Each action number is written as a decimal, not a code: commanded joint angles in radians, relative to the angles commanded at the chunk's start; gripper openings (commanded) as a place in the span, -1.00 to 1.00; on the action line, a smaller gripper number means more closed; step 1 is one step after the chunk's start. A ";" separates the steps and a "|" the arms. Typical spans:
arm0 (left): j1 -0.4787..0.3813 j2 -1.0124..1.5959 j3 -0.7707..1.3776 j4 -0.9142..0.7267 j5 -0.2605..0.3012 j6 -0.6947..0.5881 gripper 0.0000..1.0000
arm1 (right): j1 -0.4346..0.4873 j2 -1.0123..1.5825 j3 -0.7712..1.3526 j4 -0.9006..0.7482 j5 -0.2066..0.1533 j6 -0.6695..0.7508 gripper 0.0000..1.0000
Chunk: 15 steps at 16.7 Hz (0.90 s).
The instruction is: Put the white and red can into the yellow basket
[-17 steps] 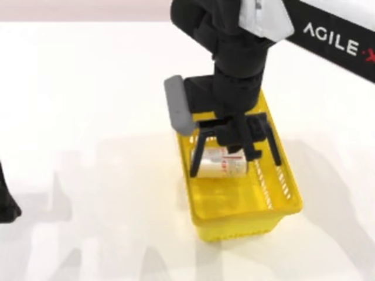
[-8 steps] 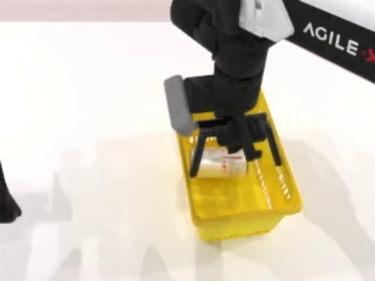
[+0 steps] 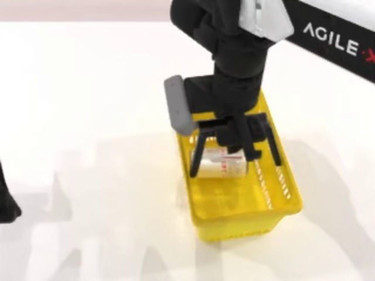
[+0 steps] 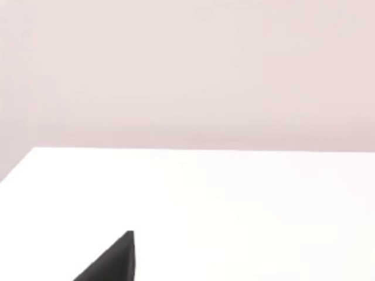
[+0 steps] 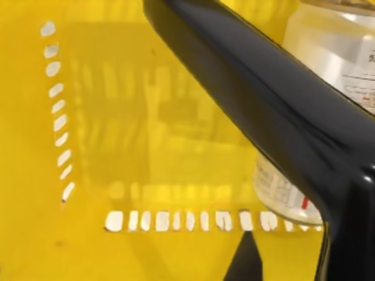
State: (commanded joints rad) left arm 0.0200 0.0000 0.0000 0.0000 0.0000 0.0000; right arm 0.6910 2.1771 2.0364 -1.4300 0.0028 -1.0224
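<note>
Lying under right hand [image 3: 234,153]: can [image 3: 218,164]

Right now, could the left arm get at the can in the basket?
Probably not. The left arm sits parked at the table's left edge, while the white and red can lies inside the yellow basket, with the right gripper directly over it.

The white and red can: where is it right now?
In the top view the white and red can lies on its side inside the yellow basket, right of centre, directly under the right gripper.
</note>
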 joint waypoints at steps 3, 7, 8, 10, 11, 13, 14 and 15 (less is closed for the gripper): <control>0.000 0.000 0.000 0.000 0.000 0.000 1.00 | 0.000 0.000 0.000 0.000 0.000 0.000 -1.00; 0.000 0.000 0.000 0.000 0.000 0.000 1.00 | 0.000 0.000 0.000 0.000 0.000 0.000 -1.00; 0.000 0.000 0.000 0.000 0.000 0.000 1.00 | 0.000 0.000 0.000 0.000 0.000 0.000 -1.00; 0.000 0.000 0.000 0.000 0.000 0.000 1.00 | 0.000 0.000 0.000 0.000 0.000 0.000 -1.00; 0.000 0.000 0.000 0.000 0.000 0.000 1.00 | 0.000 0.000 0.000 0.000 0.000 0.000 -1.00; 0.000 0.000 0.000 0.000 0.000 0.000 1.00 | -0.002 0.001 0.001 0.000 0.000 0.001 -1.00; 0.000 0.000 0.000 0.000 0.000 0.000 1.00 | -0.001 0.002 0.004 -0.004 0.000 -0.001 -1.00; 0.000 0.000 0.000 0.000 0.000 0.000 1.00 | -0.003 0.002 0.018 -0.018 0.000 -0.006 -1.00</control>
State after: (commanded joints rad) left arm 0.0200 0.0000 0.0000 0.0000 0.0000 0.0000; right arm 0.6884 2.1791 2.0545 -1.4479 0.0029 -1.0280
